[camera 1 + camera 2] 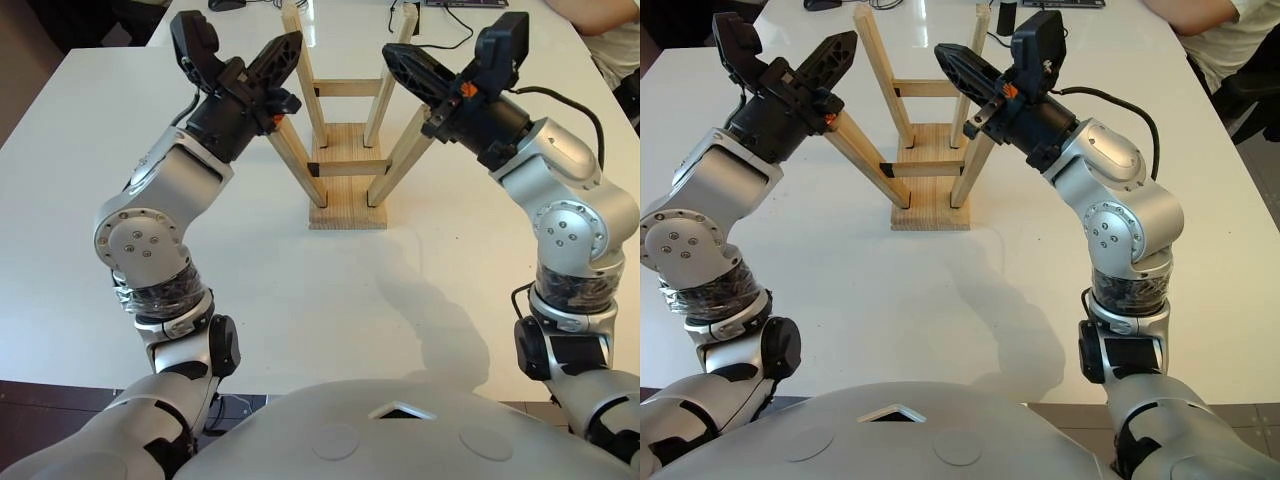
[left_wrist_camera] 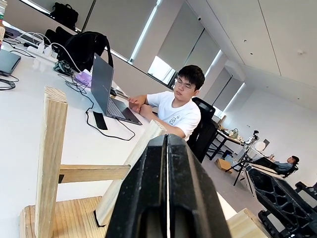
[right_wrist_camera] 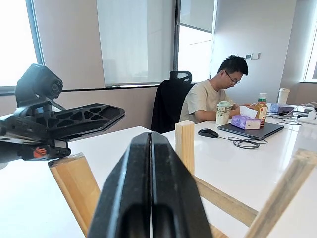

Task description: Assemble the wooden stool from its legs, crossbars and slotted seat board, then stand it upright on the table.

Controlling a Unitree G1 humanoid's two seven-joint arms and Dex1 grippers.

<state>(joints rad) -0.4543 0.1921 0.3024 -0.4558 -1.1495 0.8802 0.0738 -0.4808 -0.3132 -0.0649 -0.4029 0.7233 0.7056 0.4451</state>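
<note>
Pale wooden stool [image 1: 346, 150], assembled and standing upside down at the middle of the white table [image 1: 100, 120]. The slotted seat board [image 1: 345, 215] lies flat on the tabletop, and four square legs splay upward from it. Two crossbars show: the near crossbar [image 1: 350, 167] joins the two front legs, and the far crossbar [image 1: 348, 88] joins the two rear ones.

The black two-fingered left gripper [image 1: 293, 42] is raised over the top of the near left leg [image 1: 298, 165]. Its fingers [image 2: 168, 188] are pressed together with nothing between them. The black right gripper [image 1: 390, 53] mirrors it above the top of the near right leg [image 1: 400, 160], its fingers [image 3: 151, 188] likewise closed on nothing. The two tips point toward each other across the rear legs, well apart. Whether either gripper touches its leg cannot be told.
</note>
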